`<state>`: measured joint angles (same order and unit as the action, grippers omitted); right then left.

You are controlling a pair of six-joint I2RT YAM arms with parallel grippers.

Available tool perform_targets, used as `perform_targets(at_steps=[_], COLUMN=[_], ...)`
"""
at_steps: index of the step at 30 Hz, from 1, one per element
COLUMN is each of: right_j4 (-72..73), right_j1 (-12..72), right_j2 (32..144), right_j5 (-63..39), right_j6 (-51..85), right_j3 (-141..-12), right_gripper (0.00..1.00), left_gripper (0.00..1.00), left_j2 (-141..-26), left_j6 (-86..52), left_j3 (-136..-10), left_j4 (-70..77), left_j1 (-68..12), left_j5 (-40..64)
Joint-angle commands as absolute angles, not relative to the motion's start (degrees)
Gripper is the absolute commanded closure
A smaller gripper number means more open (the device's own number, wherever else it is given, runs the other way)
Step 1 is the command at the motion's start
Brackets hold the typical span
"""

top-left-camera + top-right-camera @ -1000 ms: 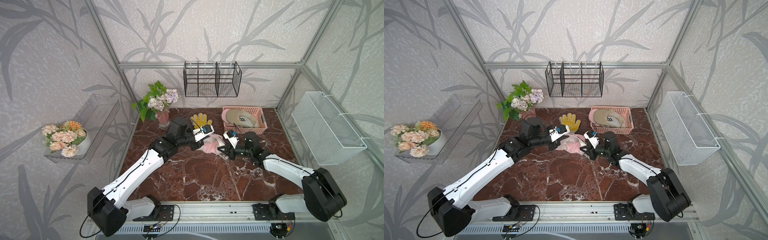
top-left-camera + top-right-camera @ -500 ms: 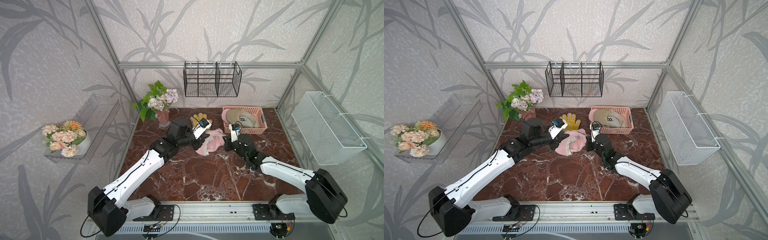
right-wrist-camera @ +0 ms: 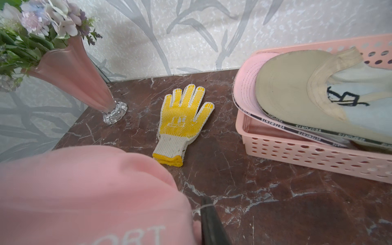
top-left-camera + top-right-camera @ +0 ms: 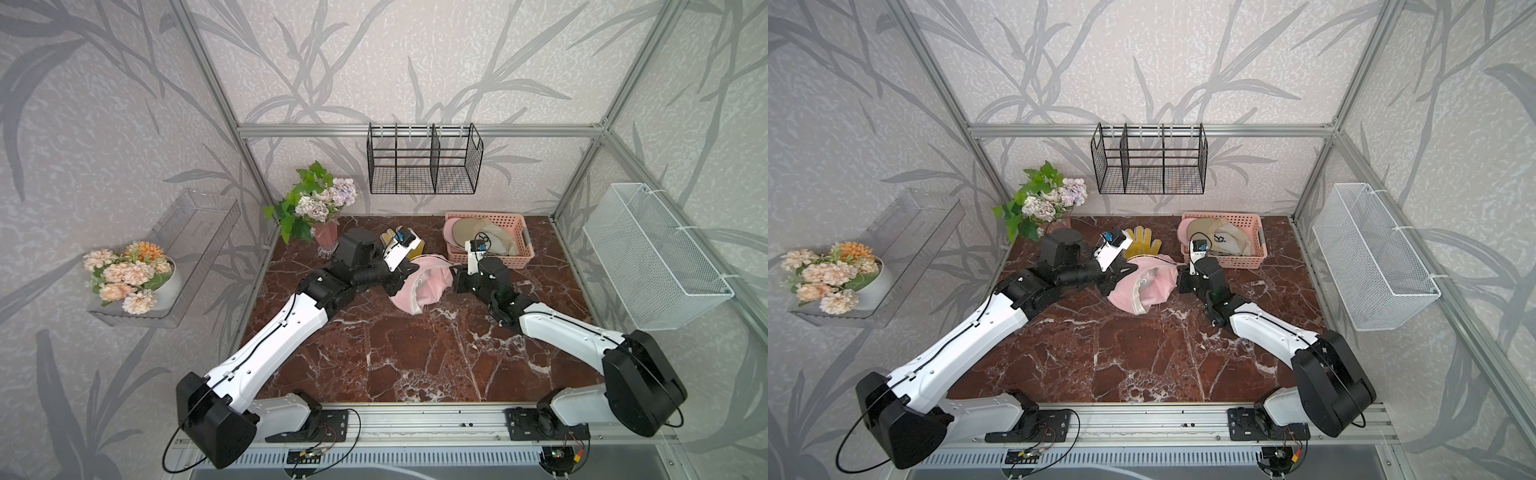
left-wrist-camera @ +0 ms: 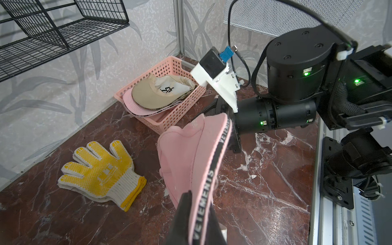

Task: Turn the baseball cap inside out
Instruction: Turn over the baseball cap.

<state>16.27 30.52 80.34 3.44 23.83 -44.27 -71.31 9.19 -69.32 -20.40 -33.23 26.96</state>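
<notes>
Hanging between the two arms toward the back middle of the desk (image 4: 415, 353), the pink cap (image 4: 424, 282) is crumpled, with pale lining showing in both top views. The left tool (image 5: 199, 201) is clamped on the cap's edge, and the black lettered band runs straight between its dark fingers (image 5: 183, 218) in the left wrist view. The right tool (image 4: 455, 275) sits against the opposite side of the cap. In the right wrist view only one of its fingers (image 3: 209, 216) shows beside the blurred pink cloth, so I cannot tell whether it grips or stands apart. Whether the cap's lowest fold touches the desk is unclear.

A yellow glove (image 3: 182, 118) lies flat on the desk just behind the cap. A pink basket (image 4: 519, 253) at the back right holds a beige cap (image 4: 482, 237) stacked on another pink one. A pink vase (image 3: 80, 84) of flowers stands at the back left.
</notes>
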Motion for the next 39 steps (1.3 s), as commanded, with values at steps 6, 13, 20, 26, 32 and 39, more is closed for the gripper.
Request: perform_targets(at_steps=[6, 13, 20, 26, 32, 39], right_j4=[0.61, 10.93, 7.57, 3.09, -4.74, -7.66], right_j1=[27.34, 26.22, 17.19, 12.67, 12.57, 12.66], right_j2=[83.37, 76.33, 71.73, 69.63, 71.76, 75.40], right_j5=[4.13, -16.35, -39.41, -48.49, -53.21, -56.98], right_j6=[24.70, 16.58, 13.24, 6.68, -2.20, -6.50], right_j3=[-45.45, -40.85, -42.58, -45.89, -52.30, -57.33], right_gripper=[0.75, 0.58, 0.47, 0.39, 0.35, 0.34], left_gripper=[1.00, 1.00, 1.00, 1.00, 1.00, 1.00], left_j2=[-68.24, -71.87, -75.21, -79.05, -80.64, -80.77], left_j6=[3.71, 6.24, 8.78, 12.85, 17.57, 19.20], left_j3=[-75.51, -76.44, -78.74, -85.31, -88.90, -89.42], left_j4=[-14.23, -17.28, -22.89, -31.59, -37.74, -39.03], left_j1=[-33.14, -33.09, -31.87, -30.17, -30.12, -30.13], left_j5=[30.51, 28.12, 27.06, 29.67, 33.75, 36.21])
